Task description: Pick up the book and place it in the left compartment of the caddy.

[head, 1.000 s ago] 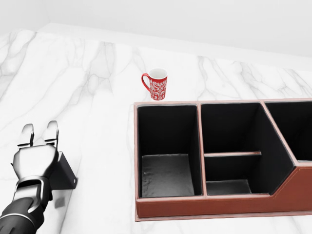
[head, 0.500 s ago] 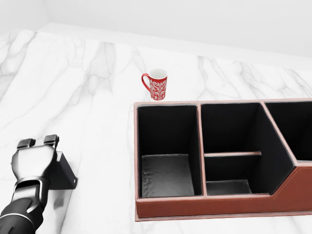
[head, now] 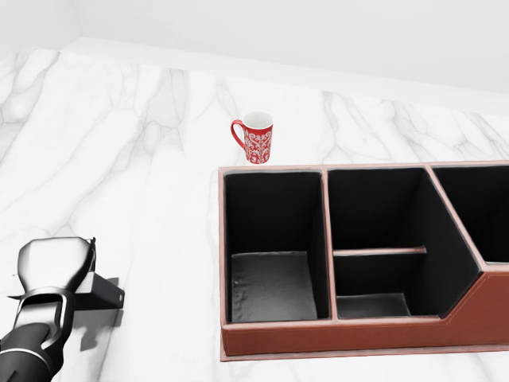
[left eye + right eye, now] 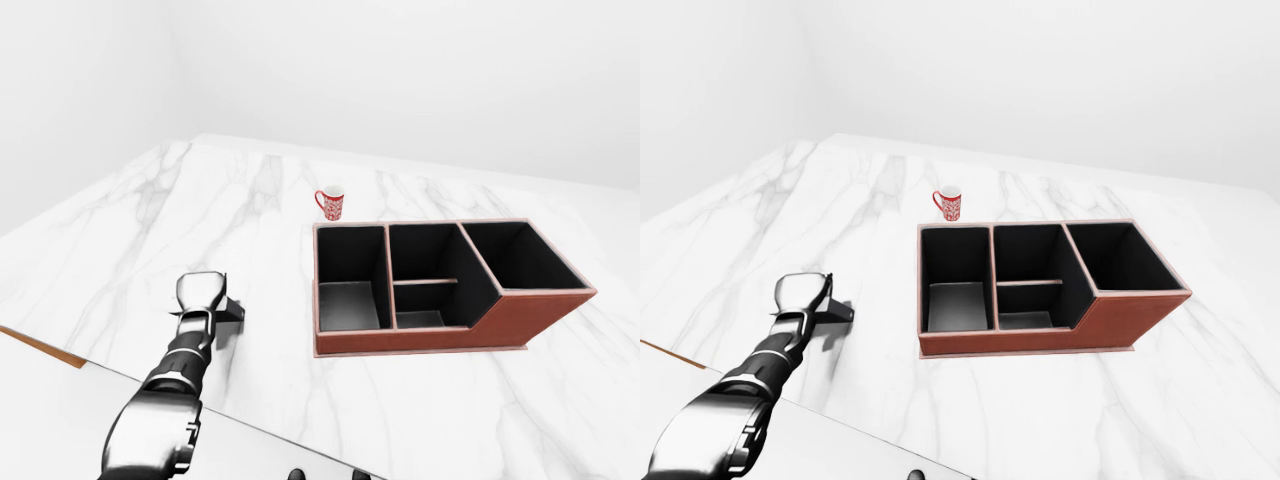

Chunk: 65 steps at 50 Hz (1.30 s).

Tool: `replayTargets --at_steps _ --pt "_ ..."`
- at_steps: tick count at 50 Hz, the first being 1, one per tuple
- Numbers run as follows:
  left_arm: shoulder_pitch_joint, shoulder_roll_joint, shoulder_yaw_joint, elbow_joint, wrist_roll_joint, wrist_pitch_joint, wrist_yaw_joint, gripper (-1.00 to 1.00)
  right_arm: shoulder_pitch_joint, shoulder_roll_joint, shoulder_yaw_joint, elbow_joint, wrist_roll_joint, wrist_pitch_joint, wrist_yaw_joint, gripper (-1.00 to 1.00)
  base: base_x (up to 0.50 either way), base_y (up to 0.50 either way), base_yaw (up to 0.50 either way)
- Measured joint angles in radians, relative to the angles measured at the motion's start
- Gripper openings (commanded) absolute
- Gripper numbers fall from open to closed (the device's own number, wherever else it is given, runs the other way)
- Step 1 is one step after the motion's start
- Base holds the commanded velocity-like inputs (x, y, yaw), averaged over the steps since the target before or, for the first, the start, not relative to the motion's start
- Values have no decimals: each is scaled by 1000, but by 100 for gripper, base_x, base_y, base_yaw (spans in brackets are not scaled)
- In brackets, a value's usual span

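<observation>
Right, the left hand (image 3: 54,267) is down at the lower left of the head view, lying over the book (image 3: 102,288), a thin dark slab tilting up off the marble counter (image 3: 143,159). Only the book's right edge and corner peek out past the hand, so most of the cover is hidden. Are the fingers closed round it? I cannot tell: the back of the hand faces the cameras and the fingertips are tucked out of sight beneath it, though the pose looks like a grip being set from above. The right hand shows only its tips, at the bottom edge of both eye views.

Over to the right sits the caddy (image 3: 342,338), reddish-brown outside with black walls inside. Its left compartment (image 3: 270,282) is open and has nothing in it, the nearest slot to the book, so the carry should be short and mostly sideways. The red mug (image 3: 254,138) stands just above the caddy's top-left corner in the head view, clear of that path.

The book is well apart from the caddy, so the placing step is not yet begun.
</observation>
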<state>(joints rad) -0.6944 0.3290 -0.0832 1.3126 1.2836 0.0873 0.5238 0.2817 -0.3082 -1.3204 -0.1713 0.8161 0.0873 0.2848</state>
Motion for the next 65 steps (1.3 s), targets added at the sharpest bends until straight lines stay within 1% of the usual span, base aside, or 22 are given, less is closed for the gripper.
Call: replayTargets --at_steps 5,8,15,21,27,34,42,49,53,58,61,65 --pt "-8 -6 10 1 74 0 0 -100 0 1 0 -1 -1 0 0 100 0 0 0" --pt "-9 -7 10 -2 93 0 0 -100 0 1 2 0 -2 0 1 100 0 0 0" --pt "20 -5 17 -45 88 0 0 -100 1 3 4 0 -6 0 3 100 0 0 0" --pt "94 1 19 -162 76 0 -1 -100 1 5 5 0 -11 0 6 100 0 0 0" --pt "220 4 38 -400 100 0 0 -100 1 6 7 3 -15 0 9 100 0 0 0" --pt "357 -8 83 -700 158 0 0 -100 1 7 8 2 -17 0 11 100 0 0 0" --pt "461 -35 129 -946 193 0 0 -100 1 8 9 5 -20 0 14 100 0 0 0" --pt "526 -65 148 -1133 230 0 -3 -100 0 7 10 7 -22 0 17 100 0 0 0" --pt "567 -87 151 -1261 251 0 -28 -100 0 7 11 8 -21 0 18 100 0 0 0" --pt "623 -119 154 -1439 270 -1 -89 -100 0 5 11 12 -19 0 18 100 0 0 0" --pt "657 -143 153 -1554 281 -12 -133 -100 -1 5 12 13 -18 0 17 100 0 0 0" --pt "692 -175 148 -1693 309 -33 -193 -100 -1 4 13 14 -17 0 17 100 0 0 0"
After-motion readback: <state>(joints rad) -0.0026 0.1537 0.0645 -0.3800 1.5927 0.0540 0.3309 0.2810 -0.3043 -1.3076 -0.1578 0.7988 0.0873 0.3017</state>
